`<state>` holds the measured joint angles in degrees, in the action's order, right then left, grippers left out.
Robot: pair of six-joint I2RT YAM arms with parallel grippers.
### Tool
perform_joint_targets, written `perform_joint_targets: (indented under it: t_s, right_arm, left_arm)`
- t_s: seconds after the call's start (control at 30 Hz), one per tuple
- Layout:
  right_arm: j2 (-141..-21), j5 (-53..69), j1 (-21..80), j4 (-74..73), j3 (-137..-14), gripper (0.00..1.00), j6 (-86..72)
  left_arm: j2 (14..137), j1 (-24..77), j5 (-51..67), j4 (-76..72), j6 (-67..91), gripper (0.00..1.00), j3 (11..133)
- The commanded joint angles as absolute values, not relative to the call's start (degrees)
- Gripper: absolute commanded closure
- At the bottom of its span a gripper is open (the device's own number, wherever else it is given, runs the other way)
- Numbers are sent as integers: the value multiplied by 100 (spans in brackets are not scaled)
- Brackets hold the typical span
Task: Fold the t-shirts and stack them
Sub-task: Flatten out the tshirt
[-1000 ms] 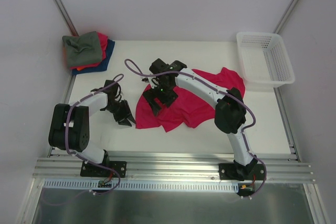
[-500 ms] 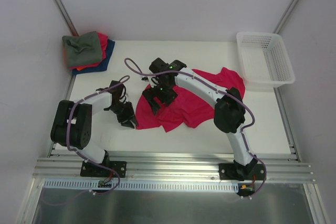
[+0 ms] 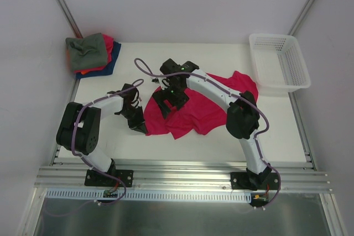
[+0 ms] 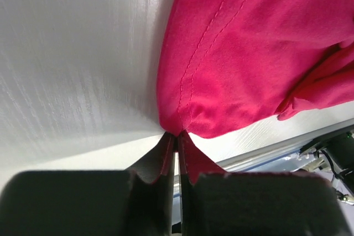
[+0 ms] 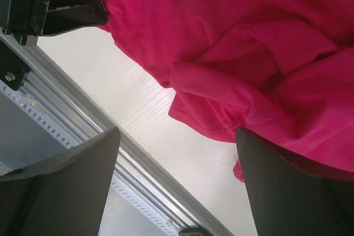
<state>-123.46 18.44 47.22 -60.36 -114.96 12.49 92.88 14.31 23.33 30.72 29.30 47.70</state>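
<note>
Top camera overhead, far; 2 wrist cameras close, sharing crimson shirt (image 4: 249, 53).

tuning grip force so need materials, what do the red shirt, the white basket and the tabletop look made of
Red t-shirt: soft matte knit cloth, likely cotton; stitched hem line, loose folds.
White basket: probably moulded plastic; thin open lattice walls, even white.
Tabletop: hard white board, satin sheen with faint streaks; laminate or painted, can't tell.

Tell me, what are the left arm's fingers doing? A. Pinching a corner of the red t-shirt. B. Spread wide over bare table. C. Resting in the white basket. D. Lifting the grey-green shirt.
A: the left wrist view shows the left fingers closed together on a stitched corner of the crimson t-shirt.
</note>
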Motion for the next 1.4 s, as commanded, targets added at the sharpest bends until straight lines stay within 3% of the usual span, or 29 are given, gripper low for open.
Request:
perform_joint_targets:
  t_s: [0.0,0.33,0.47,0.87,0.97,1.37]
  right_arm:
    - [-12296,1837,4667,-6117,-11663,10,1230]
    - [-12340,2663,4894,-6057,-10609,3,1266]
    - [-12480,2339,5027,-6003,-10573,3,1169]
    - [-12946,1222,5502,-6073,-10916,25,1503]
    - [-12964,1037,5686,-6082,-10942,37,1582]
    - [-13025,1063,6196,-6135,-10890,51,1503]
  left_arm:
    - [9229,1468,2189,3190,2900,100,4887]
    - [8930,1232,2127,3217,2997,100,4799]
    - [8938,897,2144,3217,2979,100,4790]
    - [8982,422,2443,3191,2997,100,4974]
    - [8991,422,2452,3190,2997,100,5010]
    - [8851,413,2435,3173,3006,100,4913]
